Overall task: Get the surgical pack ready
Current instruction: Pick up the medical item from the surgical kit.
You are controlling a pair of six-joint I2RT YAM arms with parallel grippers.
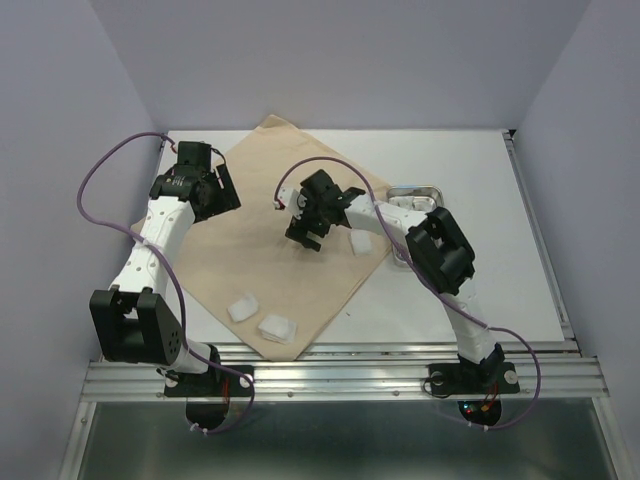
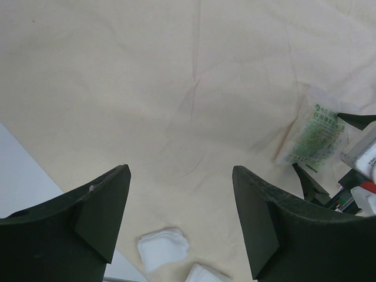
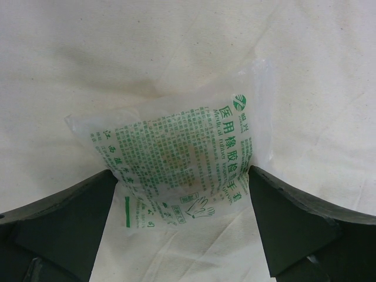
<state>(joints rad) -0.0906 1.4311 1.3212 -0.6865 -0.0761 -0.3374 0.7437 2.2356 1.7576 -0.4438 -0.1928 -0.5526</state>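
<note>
Black right fingers [image 3: 64,217] wide, flanking packet [image 3: 176,158] (printed green)

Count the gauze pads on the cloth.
2 sure: left gauze pad, right gauze pad, together by the cloth's near corner. Half-hidden white piece at its right edge may be a third.

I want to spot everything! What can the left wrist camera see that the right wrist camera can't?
Only the left wrist view shows the white gauze pads and a strip of bare table. Only the right wrist view shows the little glove drawing on the packet. Both show the beige cloth and that green-printed packet.
</note>
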